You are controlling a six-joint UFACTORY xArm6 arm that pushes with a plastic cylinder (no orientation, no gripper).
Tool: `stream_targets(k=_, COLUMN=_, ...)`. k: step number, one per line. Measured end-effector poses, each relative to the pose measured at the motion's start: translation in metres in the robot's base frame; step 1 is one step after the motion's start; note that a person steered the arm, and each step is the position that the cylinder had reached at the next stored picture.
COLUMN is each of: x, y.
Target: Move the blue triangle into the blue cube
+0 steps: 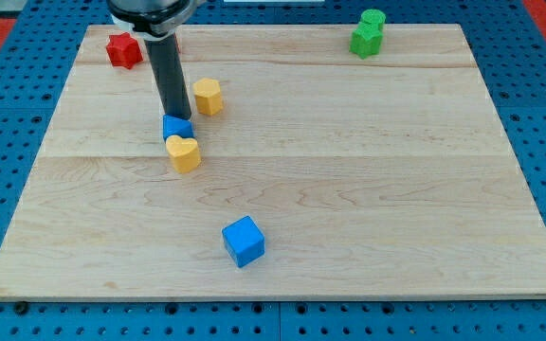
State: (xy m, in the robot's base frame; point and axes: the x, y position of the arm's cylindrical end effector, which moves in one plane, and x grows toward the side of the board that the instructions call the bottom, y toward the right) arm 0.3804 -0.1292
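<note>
A dark rod, the arm's only tool, stands almost upright over a pale wooden board (368, 189), and my tip (177, 116) meets the upper edge of a small blue triangle (177, 129). There are no fingers or jaws on this arm to open or close; the rod holds nothing and only presses against that blue piece from the side toward the view's top.

Taking the blue triangle as the landmark: a yellow heart-shaped block (184, 152) sits touching it on the side toward the view's bottom. A second yellow block (207, 97), roughly hexagonal, lies near it, up and to the view's right, just beside the rod's shaft. The blue cube (244, 241) rests well apart, down and to the view's right, with bare wood between. A red block (123, 49), star-like in outline, lies up and to the view's left near the board's far corner. Two green blocks (368, 33), their shapes hard to make out, stand far off toward the view's top right edge.

The count: two blue pieces, two yellow, two red, two green.

The arm's black housing (150, 14) enters from the view's top, directly above the rod, with the shaft dropping straight to the board.
</note>
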Motion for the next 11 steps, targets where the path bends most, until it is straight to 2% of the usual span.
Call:
stream_targets(k=1, x=0.014, y=0.003)
stream_targets(k=4, x=0.094, y=-0.014)
stream_targets(k=6, x=0.137, y=-0.050)
stream_targets(k=9, x=0.142, y=0.033)
stream_targets(k=10, x=0.148, y=0.043)
stream_targets(k=11, x=0.162, y=0.027)
